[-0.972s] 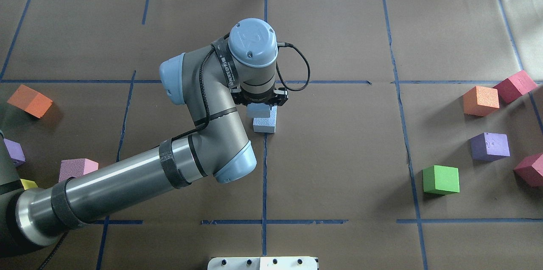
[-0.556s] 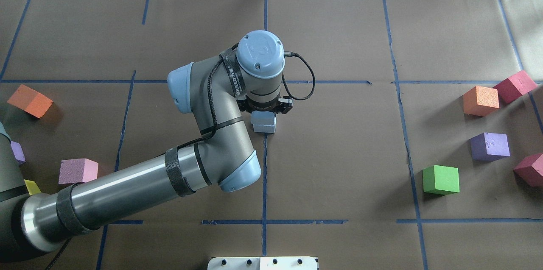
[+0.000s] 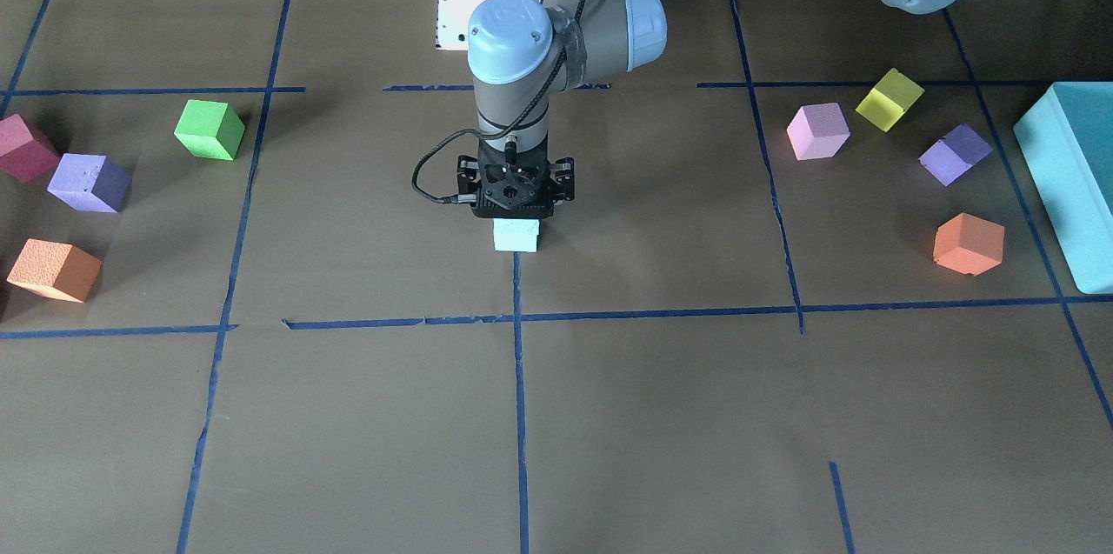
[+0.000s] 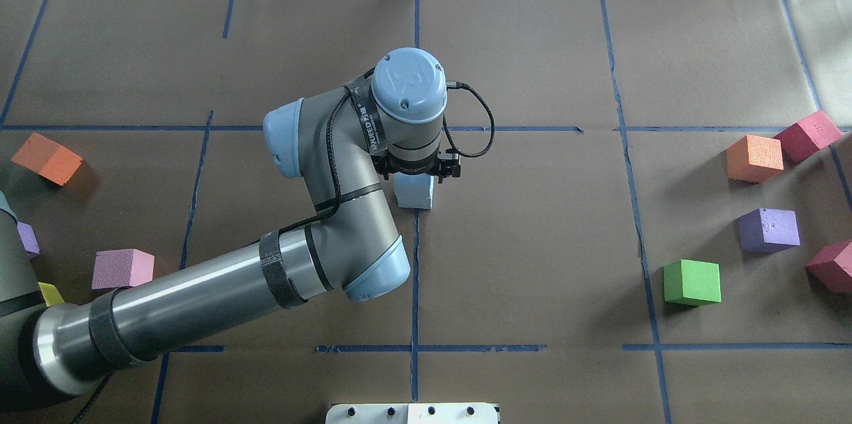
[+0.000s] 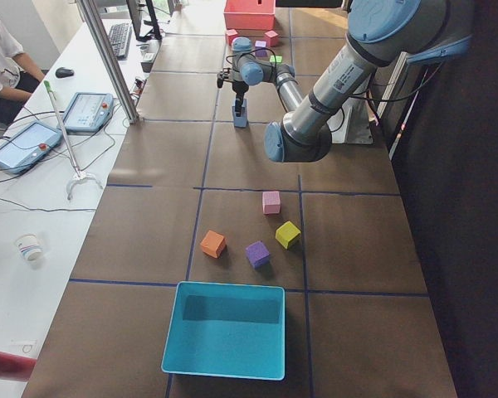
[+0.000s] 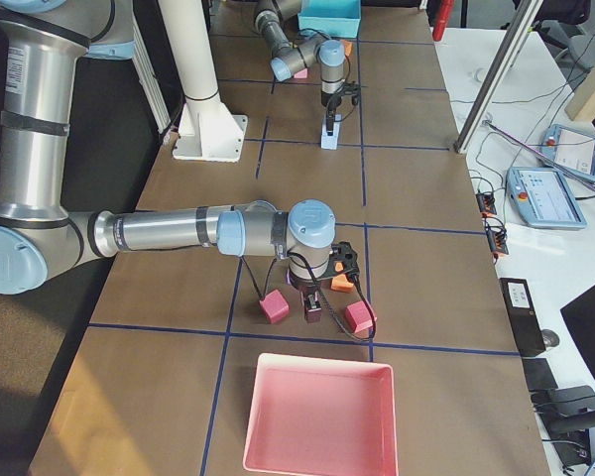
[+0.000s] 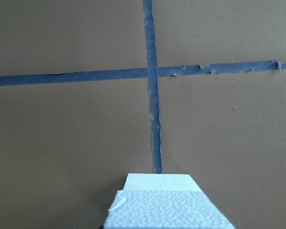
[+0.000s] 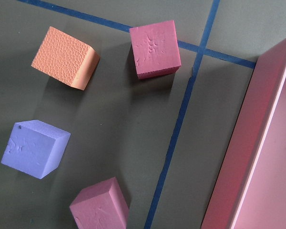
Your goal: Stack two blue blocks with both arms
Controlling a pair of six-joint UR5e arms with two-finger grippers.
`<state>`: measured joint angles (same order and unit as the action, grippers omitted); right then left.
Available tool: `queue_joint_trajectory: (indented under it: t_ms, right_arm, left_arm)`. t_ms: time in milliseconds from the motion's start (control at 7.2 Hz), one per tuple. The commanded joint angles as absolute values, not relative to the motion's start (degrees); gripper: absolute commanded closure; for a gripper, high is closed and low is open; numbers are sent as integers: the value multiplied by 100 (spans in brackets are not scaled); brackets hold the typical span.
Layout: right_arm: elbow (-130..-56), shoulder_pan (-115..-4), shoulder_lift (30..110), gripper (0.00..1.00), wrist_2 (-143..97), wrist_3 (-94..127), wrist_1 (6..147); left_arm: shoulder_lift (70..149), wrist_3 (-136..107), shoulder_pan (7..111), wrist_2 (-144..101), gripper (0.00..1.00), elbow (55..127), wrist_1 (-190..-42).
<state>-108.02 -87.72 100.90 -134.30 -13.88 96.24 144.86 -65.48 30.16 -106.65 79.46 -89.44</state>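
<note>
- My left claw [image 3: 515, 211] has brought the upper block [image 7: 167, 212] from offset squarely onto the lower block [image 7: 158, 182], mid-counter [image 4: 532, 244].
- It has let go of the upper block and is still opening.
- Right claw [image 6: 312, 312]: opening unclear.

From overhead the left arm [image 4: 406, 111] hides the jaws of the left gripper [image 4: 418, 174], so their hold cannot be told. Below the jaws the blue blocks [image 4: 413, 193] look like one, perhaps stacked; the left wrist view's bottom edge cuts them off. The right gripper [image 6: 312, 309] is too unclear to judge.
</note>
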Motion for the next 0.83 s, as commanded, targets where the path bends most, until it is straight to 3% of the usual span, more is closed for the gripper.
queue_joint_trajectory:
  t_ms: [0, 278, 556, 694]
  right_arm:
    - [-10793, -8771, 10090, 0, -13430, -1397, 9624]
    - [-10767, -8771, 10090, 0, -13430, -1397, 9624]
    - [-10767, -8771, 10090, 0, -13430, -1397, 9615]
    - [-10767, -8771, 10090, 0, -13438, -1380, 9624]
  left_arm:
    - [14511, -6487, 3198, -10714, 0, 8468, -8407]
    - [13945, -5543, 3819, -11334, 0, 10054, -6985]
    - [12252, -3388, 4890, -11689, 0, 11507, -6504]
    - [11443, -2409, 5661, -11977, 0, 11653, -6565]
